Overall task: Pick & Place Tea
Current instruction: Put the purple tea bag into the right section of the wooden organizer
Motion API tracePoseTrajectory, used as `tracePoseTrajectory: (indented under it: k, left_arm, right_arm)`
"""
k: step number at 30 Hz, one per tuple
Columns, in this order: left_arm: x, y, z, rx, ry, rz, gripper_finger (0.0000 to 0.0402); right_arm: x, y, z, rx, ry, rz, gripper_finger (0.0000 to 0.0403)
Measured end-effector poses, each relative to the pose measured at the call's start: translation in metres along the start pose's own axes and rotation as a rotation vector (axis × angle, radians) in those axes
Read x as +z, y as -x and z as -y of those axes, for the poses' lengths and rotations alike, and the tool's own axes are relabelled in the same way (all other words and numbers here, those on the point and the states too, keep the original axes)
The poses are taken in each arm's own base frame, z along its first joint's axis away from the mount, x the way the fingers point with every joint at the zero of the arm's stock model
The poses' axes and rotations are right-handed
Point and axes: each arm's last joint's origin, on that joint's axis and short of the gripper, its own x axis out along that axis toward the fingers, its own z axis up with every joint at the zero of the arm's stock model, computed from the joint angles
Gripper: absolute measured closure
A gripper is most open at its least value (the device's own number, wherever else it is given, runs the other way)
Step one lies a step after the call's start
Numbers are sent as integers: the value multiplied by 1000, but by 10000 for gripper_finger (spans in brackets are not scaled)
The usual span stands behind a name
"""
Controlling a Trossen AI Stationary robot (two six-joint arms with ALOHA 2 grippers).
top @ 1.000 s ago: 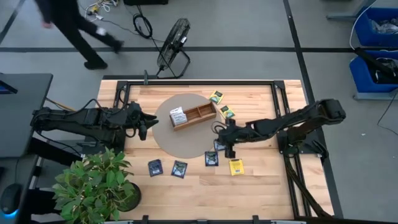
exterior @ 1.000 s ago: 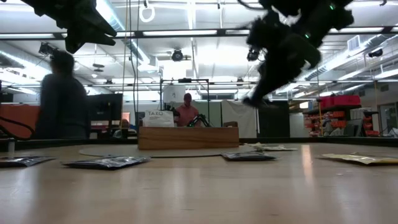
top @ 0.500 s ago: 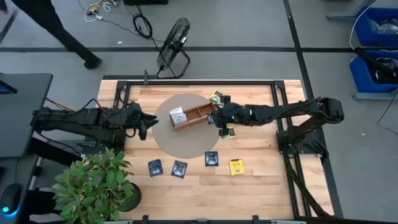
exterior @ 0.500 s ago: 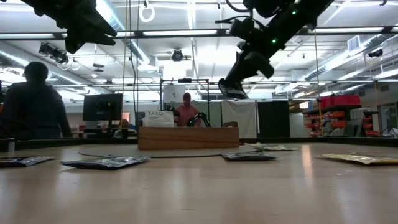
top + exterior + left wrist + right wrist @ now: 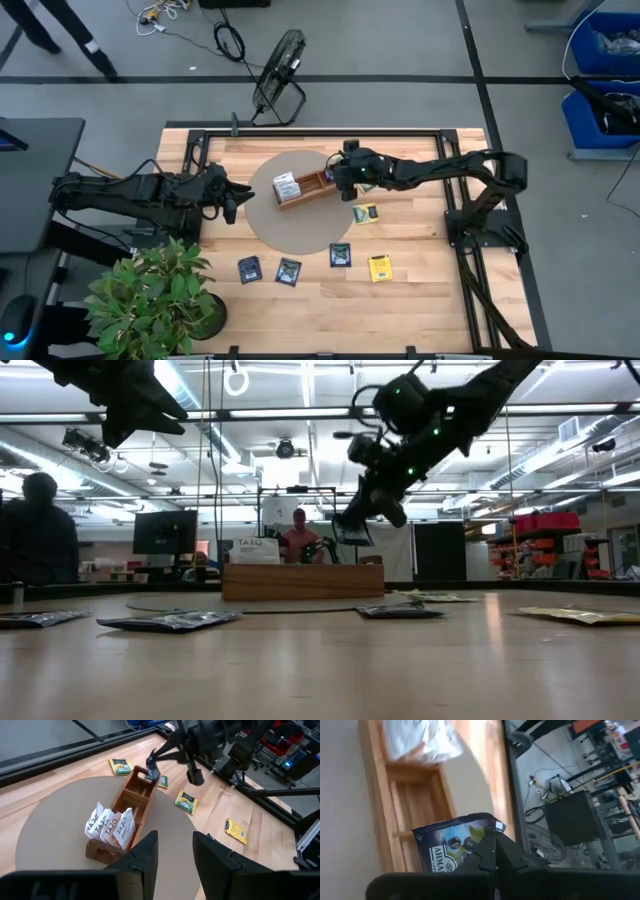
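Note:
My right gripper [image 5: 341,175] hovers over the right end of the long wooden tray [image 5: 322,190], shut on a dark navy tea packet [image 5: 451,845]. The low view shows that packet [image 5: 352,532] in the air above the tray [image 5: 302,581]. White-and-orange packets [image 5: 285,185] stand in the tray's left compartment. More packets lie flat on the table: green-yellow ones [image 5: 366,213], dark ones [image 5: 340,255] [image 5: 289,270] [image 5: 249,268] and a yellow one [image 5: 380,267]. My left gripper [image 5: 172,855] waits open at the table's left, pointing at the tray. My right gripper pinches the navy packet between its two fingers by an upper edge near one corner [image 5: 481,833]. The fingers [image 5: 372,510] slant down from the table's right side. The packet hangs below them, lifted clear, over the tray's right end compartment [image 5: 142,774].
The tray sits on a round beige mat [image 5: 268,222]. A potted plant [image 5: 155,295] stands at the near left corner. Another green-yellow packet [image 5: 347,155] lies just beyond the tray's right end. People show in the room behind the table [image 5: 300,535].
My right gripper, staying shut, has travelled from the packets in the table's near-middle toward the far edge and leftward to the tray's right end. It has carried the navy packet lifted clear of the table. A person has walked across the room behind.

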Motion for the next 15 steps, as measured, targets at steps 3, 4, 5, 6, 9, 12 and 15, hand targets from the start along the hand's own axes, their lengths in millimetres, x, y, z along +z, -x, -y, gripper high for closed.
tracePoseTrajectory:
  k: [3, 4, 5, 6, 9, 12, 15]
  left_arm:
    - [0, 0, 0, 2, -1, -2, 275]
    - [0, 0, 0, 2, 0, -2, 275]
    - [0, 0, 0, 3, 4, -2, 275]
    - [0, 0, 0, 3, 5, -3, 275]
    - [0, 0, 0, 5, 5, -4, 275]
    - [-1, 0, -1, 9, 20, -7, 275]
    - [-1, 0, -1, 10, 21, -8, 275]
  right_arm:
    - [-3, -9, -5, 5, 27, -6, 403]
    - [-4, -12, -6, 0, 34, 0, 403]
    - [-3, -14, -6, -10, 38, 13, 403]
    - [-4, -16, -6, -15, 43, 16, 403]
    - [-5, -23, -8, -32, 44, 30, 403]
    - [-13, -30, -11, -21, 53, -9, 403]
    - [-17, -33, -11, -25, 59, -33, 403]
